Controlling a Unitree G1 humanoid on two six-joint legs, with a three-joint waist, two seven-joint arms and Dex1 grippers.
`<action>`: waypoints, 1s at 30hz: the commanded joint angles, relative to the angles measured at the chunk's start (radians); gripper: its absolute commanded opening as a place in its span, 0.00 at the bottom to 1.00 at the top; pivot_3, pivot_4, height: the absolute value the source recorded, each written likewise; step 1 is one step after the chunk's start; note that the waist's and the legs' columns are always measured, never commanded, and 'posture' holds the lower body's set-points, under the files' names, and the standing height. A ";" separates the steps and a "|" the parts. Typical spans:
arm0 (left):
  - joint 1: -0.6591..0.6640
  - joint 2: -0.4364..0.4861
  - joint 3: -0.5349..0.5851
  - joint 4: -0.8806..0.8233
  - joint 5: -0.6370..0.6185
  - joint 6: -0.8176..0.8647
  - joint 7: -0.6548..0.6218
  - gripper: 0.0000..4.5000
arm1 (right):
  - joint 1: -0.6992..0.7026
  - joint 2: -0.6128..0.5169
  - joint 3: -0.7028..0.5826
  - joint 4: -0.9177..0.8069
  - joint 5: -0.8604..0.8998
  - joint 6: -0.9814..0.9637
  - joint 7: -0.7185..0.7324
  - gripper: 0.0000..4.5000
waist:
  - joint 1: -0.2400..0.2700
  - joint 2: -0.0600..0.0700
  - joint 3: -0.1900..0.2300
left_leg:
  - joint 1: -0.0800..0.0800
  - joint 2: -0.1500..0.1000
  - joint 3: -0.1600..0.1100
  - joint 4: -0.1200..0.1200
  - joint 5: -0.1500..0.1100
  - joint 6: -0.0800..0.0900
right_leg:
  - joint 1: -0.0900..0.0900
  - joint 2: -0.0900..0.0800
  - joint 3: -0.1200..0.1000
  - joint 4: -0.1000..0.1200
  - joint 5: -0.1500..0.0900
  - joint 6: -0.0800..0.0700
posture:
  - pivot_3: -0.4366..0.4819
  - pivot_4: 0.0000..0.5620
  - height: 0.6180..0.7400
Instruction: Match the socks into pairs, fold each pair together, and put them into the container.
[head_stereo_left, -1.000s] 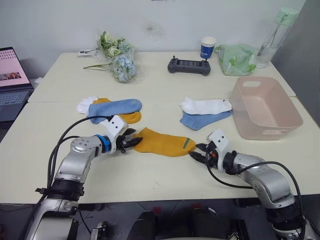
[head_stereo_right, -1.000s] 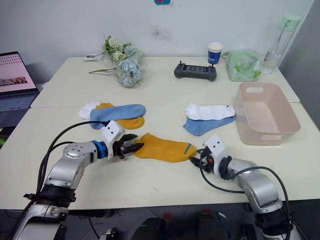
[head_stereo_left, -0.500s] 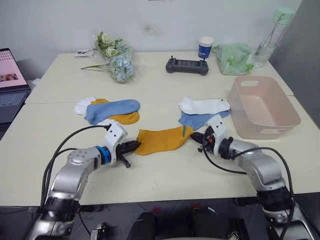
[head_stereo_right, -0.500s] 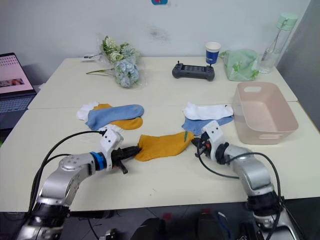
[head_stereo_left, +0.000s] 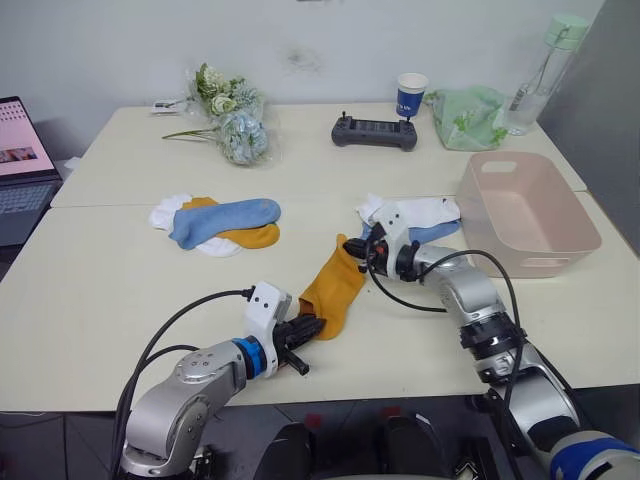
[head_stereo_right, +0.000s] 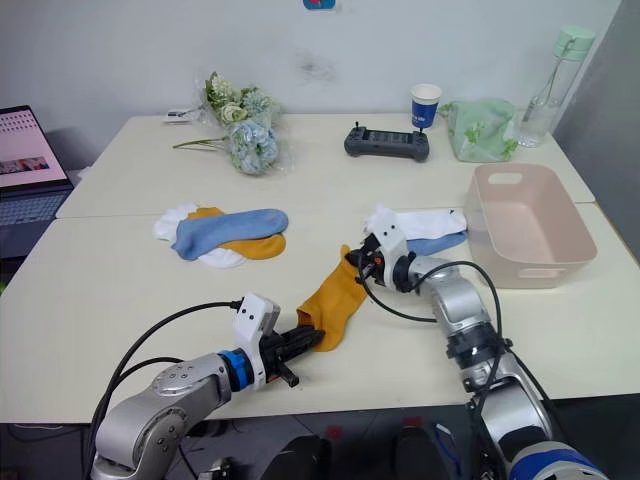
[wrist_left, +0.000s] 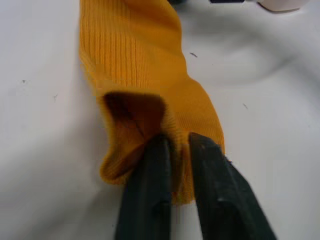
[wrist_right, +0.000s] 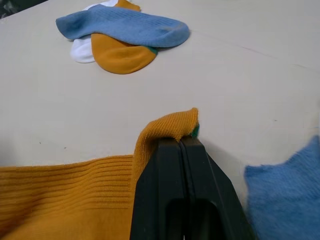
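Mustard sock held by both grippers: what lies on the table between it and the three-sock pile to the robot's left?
Nothing: in the left eye view, bare tabletop separates the mustard sock from the pile.

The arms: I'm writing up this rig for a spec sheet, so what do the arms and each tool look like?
Both arms are silver-grey metal with rounded joint housings and loose black cables looping alongside. The left arm carries a bright blue ring at its wrist. Each wrist bears a white boxy block. The left tool and right tool each have two slim black fingers.

Both arms reach inward — left gripper (head_stereo_left: 310, 329) and right gripper (head_stereo_left: 352, 246) fingers pinched closed.
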 joint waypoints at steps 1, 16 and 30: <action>0.006 0.011 0.007 -0.023 -0.029 -0.017 -0.010 0.41 | -0.035 0.019 -0.014 0.019 -0.013 -0.060 0.009 0.14 | 0.000 0.000 0.000 | 0.000 0.000 0.000 0.000 0.000 0.000 | 0.000 0.000 0.000 0.000 0.000 0.000 | 0.48 0.27 1.00; -0.214 0.387 0.134 0.284 0.006 -0.290 -0.350 1.00 | 0.203 -0.166 -0.091 -0.478 0.091 0.117 0.058 0.91 | 0.016 0.001 0.000 | 0.000 0.000 0.000 -0.001 0.000 0.000 | -0.001 0.000 0.000 -0.001 0.000 0.000 | 0.48 0.27 1.00; -0.858 0.034 -0.128 1.225 0.317 -0.764 -0.397 1.00 | 0.261 -0.278 0.227 -0.537 -0.022 -0.090 0.336 0.91 | -0.003 -0.002 0.000 | -0.002 -0.001 0.000 0.001 0.000 0.000 | -0.001 0.000 -0.007 -0.001 0.000 0.001 | 0.48 0.27 1.00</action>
